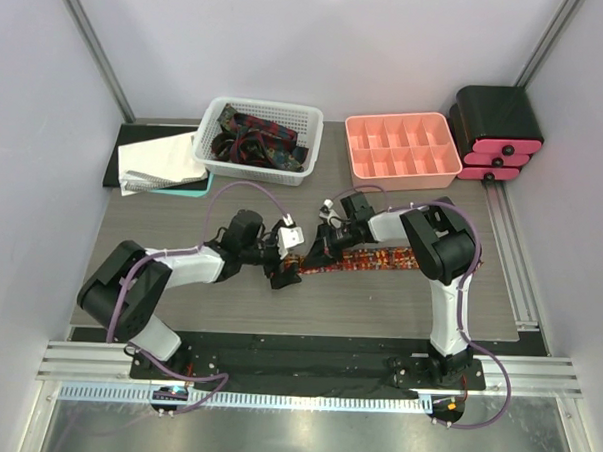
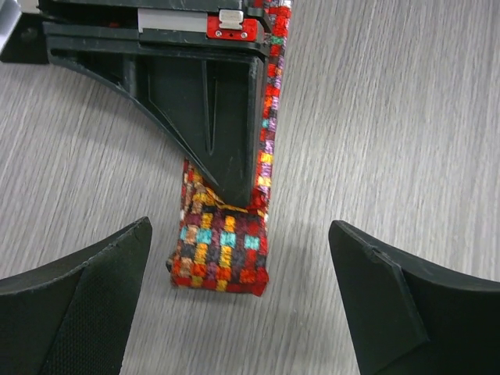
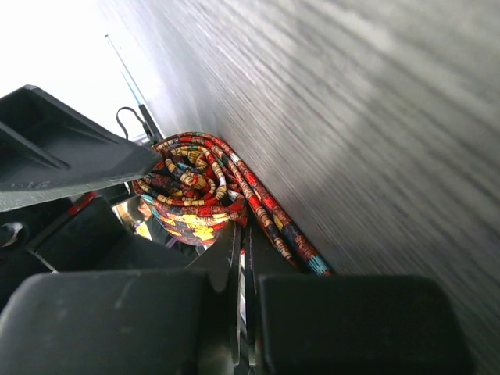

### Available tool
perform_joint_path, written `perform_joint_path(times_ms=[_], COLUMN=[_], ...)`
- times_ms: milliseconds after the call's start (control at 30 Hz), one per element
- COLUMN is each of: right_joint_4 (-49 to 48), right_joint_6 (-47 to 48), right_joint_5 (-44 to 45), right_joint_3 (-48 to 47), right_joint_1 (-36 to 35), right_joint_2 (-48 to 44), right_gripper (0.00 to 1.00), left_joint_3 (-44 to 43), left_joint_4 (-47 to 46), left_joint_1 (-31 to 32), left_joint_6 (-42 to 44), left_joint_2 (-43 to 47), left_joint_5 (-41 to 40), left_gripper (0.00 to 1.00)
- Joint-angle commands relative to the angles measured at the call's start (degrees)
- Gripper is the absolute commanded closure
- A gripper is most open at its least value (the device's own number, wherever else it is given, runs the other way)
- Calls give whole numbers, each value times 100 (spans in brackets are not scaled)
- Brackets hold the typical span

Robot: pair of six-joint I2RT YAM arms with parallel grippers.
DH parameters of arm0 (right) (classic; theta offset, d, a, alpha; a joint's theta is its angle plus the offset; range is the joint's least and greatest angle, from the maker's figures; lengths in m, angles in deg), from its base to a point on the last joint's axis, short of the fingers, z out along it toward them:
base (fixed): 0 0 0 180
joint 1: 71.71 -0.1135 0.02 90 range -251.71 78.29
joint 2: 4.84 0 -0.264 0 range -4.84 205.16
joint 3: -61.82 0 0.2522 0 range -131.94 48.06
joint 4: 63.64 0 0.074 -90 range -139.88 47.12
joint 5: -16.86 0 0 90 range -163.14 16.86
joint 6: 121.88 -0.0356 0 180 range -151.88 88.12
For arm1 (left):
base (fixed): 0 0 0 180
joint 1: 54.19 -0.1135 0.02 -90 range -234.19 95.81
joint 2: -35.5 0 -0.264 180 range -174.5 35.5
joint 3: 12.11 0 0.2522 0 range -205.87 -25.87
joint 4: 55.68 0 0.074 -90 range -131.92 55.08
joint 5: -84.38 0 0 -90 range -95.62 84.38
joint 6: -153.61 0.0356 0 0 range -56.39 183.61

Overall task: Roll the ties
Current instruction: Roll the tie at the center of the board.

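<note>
Left hand [image 2: 240,234]: fingers spread wide, gripping nothing. It sits low over the worktop [image 1: 378,301], one finger on each side of the rolled end [image 2: 221,254] of the red patterned tie [image 1: 380,258]. Neither finger touches the fabric.

Right hand [image 3: 241,238]: fingers closed tight together, tips down at the tie just behind the roll. Cannot tell whether any cloth is caught between them.

The tie lies mid-worktop, between the two hands. Its left end is wound into a small coil of several turns. The rest runs flat and straight to the right, under the right arm.

More ties [image 1: 253,134] are heaped in the white basket [image 1: 259,107] at the back of the worktop. A pink compartment tray [image 1: 356,171] stands just right of the basket. A black and pink drawer unit [image 1: 498,129] is at the far right corner. Papers [image 1: 154,162] on a dark pad lie at the far left.
</note>
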Motion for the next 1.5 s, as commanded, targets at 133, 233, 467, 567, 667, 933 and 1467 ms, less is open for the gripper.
perform_joint_path(times_ms=[133,233,467,567,667,933,1467], right_joint_4=[805,735,488,488,471,1434,2555], right_joint_6=[481,428,191,156,120,682,1590], right_joint_5=[849,849,823,796,779,270,850], right_joint_3=[314,357,647,691,718,410,480], right_joint_1=[-22,-14,206,215,232,952,2149], right_joint_2=[267,249,162,21,-189,-1095,-989], right_gripper=[99,99,99,99,99,70,69], left_joint_3=[156,43,-423,-696,-889,-1531,-2709], left_joint_4=[-1123,-721,308,581,775,1679,3025], left_joint_1=[115,194,352,423,475,581,599], left_joint_6=[236,516,790,790,869,1141,1599], left_joint_2=[-401,-559,-866,-1086,-1210,-1639,-2326], left_joint_5=[75,-82,-381,-513,-488,-531,-391], left_gripper=[17,30,51,61,70,86,90])
